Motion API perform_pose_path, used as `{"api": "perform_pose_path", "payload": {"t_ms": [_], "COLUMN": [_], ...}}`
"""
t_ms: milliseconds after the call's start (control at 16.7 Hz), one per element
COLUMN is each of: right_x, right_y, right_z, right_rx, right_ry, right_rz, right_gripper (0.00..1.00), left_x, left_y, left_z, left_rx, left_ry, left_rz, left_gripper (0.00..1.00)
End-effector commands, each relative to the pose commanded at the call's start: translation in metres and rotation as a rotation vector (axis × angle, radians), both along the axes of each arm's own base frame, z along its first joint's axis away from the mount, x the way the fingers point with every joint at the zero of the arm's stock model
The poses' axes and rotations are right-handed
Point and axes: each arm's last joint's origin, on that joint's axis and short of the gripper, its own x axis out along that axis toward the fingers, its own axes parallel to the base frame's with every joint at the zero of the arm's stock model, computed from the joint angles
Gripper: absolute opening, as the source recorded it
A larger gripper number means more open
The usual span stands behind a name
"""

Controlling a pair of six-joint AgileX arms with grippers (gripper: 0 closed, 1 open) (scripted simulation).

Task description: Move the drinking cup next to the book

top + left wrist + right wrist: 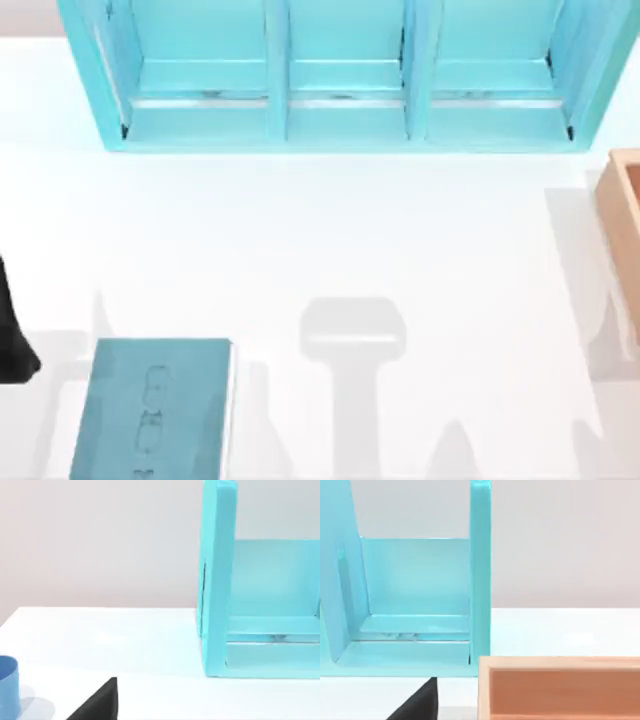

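Note:
The drinking cup (pixel 7 685) is a blue cylinder standing upright on the white table, seen in the left wrist view ahead of my left gripper (pixel 97 702), which shows as a black wedge and is apart from the cup. The book (pixel 155 410) lies flat near the table's front left, teal with a white page edge on its right side. A black part of my left arm (pixel 15 330) sits at the table's left edge, just beyond the book. In the right wrist view my right gripper (pixel 417 702) appears as a black wedge near a tan box.
A big light-blue shelf unit (pixel 340 80) with three bays spans the back of the table. A tan open box (pixel 622 215) stands at the right edge, also seen as the tan box (pixel 560 687) in the right wrist view. The white table (pixel 350 230) lies bare between shelf and book.

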Motion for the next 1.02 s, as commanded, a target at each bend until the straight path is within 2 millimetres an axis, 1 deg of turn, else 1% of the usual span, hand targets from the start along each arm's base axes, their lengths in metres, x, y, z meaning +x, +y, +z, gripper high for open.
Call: {"api": "perform_pose_path", "payload": {"t_ms": [180,300,420,600,720,780,900,1020], "right_x": [0.0,0.0,0.0,0.0,0.0,0.0,0.0,0.0], "right_y": [0.0,0.0,0.0,0.0,0.0,0.0,0.0,0.0], "right_z": [0.0,0.0,0.0,0.0,0.0,0.0,0.0,0.0], "right_rx": [0.0,0.0,0.0,0.0,0.0,0.0,0.0,0.0], "right_ry": [0.0,0.0,0.0,0.0,0.0,0.0,0.0,0.0], "right_rz": [0.0,0.0,0.0,0.0,0.0,0.0,0.0,0.0], "right_gripper": [1.0,1.0,1.0,1.0,1.0,1.0,1.0,1.0], "left_x": [0.0,0.0,0.002,0.013,0.03,0.043,0.077,0.123], "left_y": [0.0,0.0,0.0,0.0,0.0,0.0,0.002,0.004], "left_z": [0.002,0.011,0.029,0.07,0.102,0.118,0.148,0.168], "left_rx": [0.008,0.049,0.126,0.291,0.426,0.498,0.645,0.785], "left_ry": [0.006,0.036,0.094,0.223,0.339,0.403,0.541,0.684], "left_rz": [0.001,0.004,0.004,-0.012,-0.043,-0.066,-0.132,-0.223], "left_gripper": [1.0,1.0,1.0,1.0,1.0,1.0,1.0,1.0]}}
